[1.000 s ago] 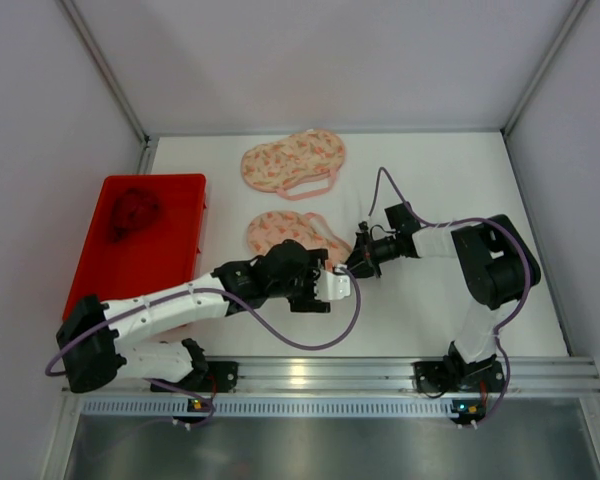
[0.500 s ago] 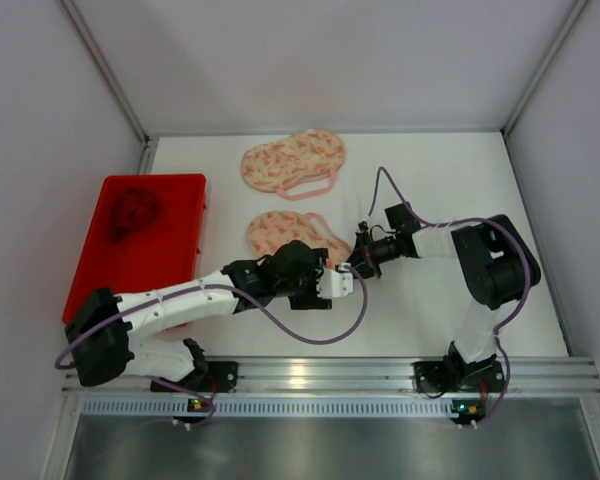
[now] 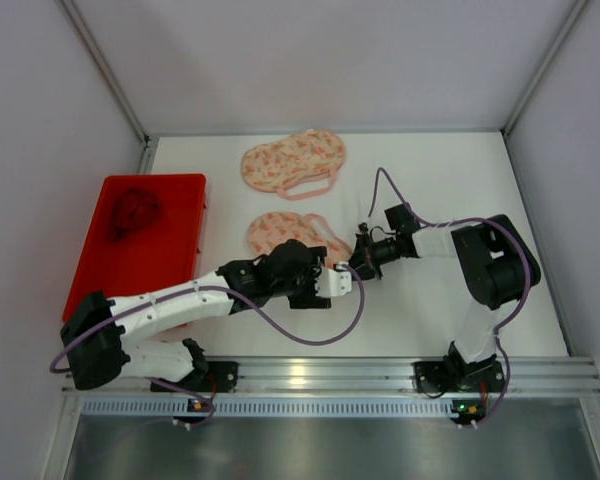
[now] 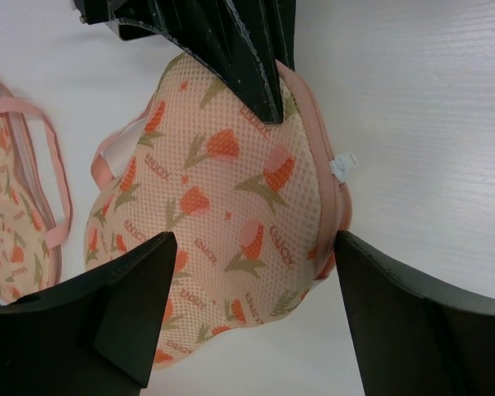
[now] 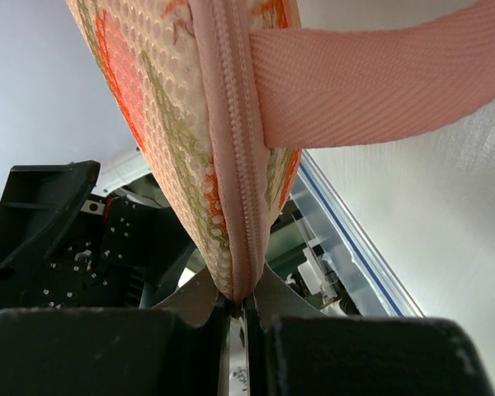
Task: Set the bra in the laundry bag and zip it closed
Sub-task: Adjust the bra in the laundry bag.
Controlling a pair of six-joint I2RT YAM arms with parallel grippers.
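Bright, even light with faint shadows; top view slightly soft, wrist views sharp

We log the left arm (image 3: 170, 305): white link shells, black joints, white block at the wrist. Right arm (image 3: 490, 262): bulkier black joints, white shells. A purple cable (image 3: 315, 338) loops off each arm. Black bases (image 3: 205, 378) sit at the bottom of the frame, with tiny green lights. In the wrist views the fingers (image 4: 128, 318) are matte black, wedge-shaped, edges scuffed pale.
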